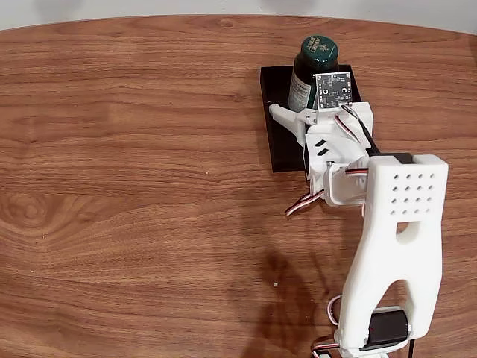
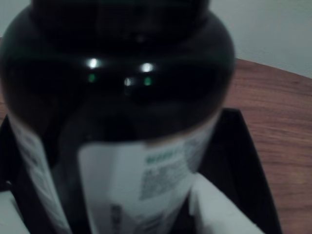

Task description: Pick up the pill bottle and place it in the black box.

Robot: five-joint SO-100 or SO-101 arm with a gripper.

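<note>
Wood-grain table (image 1: 134,186), brown and bare on its left half, runs under a strip of pale wall at the far edge in the fixed view. Moving right, at about one o'clock from the table's middle, the black box (image 1: 277,142) lies flat, a shallow dark tray with low walls. The pill bottle (image 1: 313,63) stands upright at the box's far end, at twelve o'clock within it; its green cap with white print faces up and its white-and-green label shows on the side. Its base rests on the box floor.

Further right, the white arm (image 1: 395,246) reaches up from five o'clock, from its base at the lower edge, and the gripper (image 1: 317,112) sits at the bottle's near side, partly hidden under a small circuit board. In the wrist view the bottle looms very close and blurred, dark shoulder above, label below, with a white finger (image 2: 214,209) against its lower right side and another white piece at the lower left corner. The fingers are open around the bottle, not holding it.

My reading is that the carrying is done and the placing step is in hand. The next move would call for backing away gently without tipping the bottle.
</note>
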